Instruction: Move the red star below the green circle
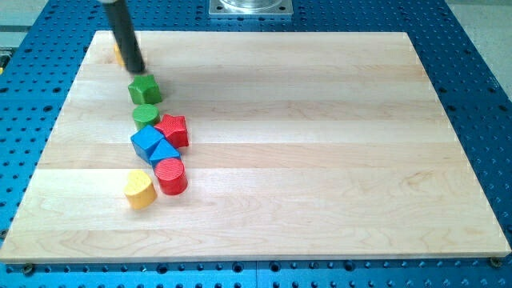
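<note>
red star [173,130] sits just right of the green circle [145,116], touching it or nearly so, not below it yet, so the job looks barely begun. my tip [137,70] is up toward the view's top left, well above the star, with the green block [145,89] just below and right of it and the circle beyond that. no fingers on this rod, so nothing is clenched or grasped; the tip touches no block that i can tell. directly under the circle lie two blue blocks [154,145], crowding the target spot. lower still, a red cylinder [170,175] and a yellow block [140,189]. a bit of orange block [118,53] peeks out behind the rod. my read: the tip has to come around the star first.
</note>
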Tool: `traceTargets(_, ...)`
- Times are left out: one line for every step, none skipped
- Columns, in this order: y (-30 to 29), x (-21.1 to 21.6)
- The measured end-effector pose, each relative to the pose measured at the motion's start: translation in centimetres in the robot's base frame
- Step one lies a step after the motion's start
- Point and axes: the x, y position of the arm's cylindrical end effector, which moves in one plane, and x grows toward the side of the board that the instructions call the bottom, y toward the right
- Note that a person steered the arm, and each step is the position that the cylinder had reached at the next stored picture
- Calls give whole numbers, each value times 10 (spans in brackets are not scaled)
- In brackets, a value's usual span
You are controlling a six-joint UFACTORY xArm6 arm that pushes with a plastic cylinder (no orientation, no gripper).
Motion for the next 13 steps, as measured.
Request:
traceTargets(15,1)
traceTargets(76,60)
traceTargets(87,187)
traceTargets(100,294)
traceTargets(132,304)
traceTargets(176,314)
traceTargets(186,349)
traceTargets(166,348)
traceTargets(105,348)
traceTargets(82,349)
traceTargets(51,332)
traceTargets(48,293)
traceTargets(48,291)
